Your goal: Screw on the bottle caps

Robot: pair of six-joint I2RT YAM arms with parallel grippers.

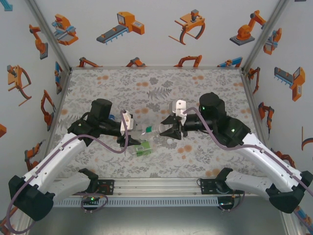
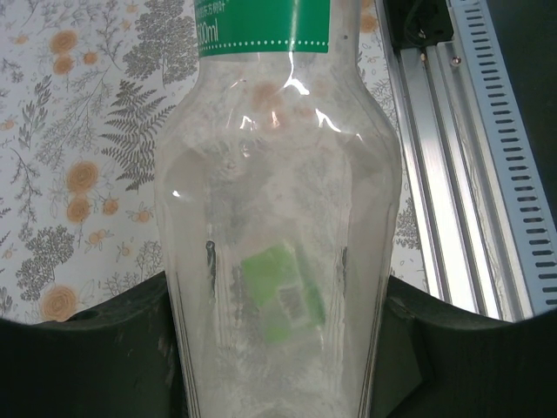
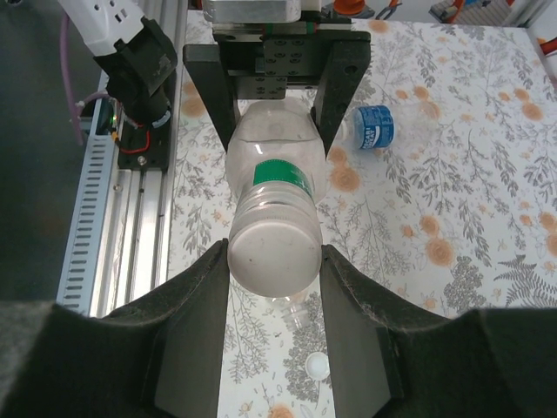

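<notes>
Reaching inward, left hand (image 2: 277, 348) and right hand (image 3: 274, 266) clamp one green-labelled bottle (image 3: 278, 205).

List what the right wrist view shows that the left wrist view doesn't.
Right wrist, not left: the right tool around the round end of the bottle, a blue-labelled bottle, a loose white cap. Left wrist, not right: a blurred light-green patch seen through the bottle. Both: the left tool gripping the bottle, its green label, the flowered tabletop, the metal rail.

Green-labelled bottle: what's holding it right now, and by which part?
Both arms hold the green-labelled bottle: the left fingers clamp its clear body past the label, the right fingers pinch its round whitish end.
</notes>
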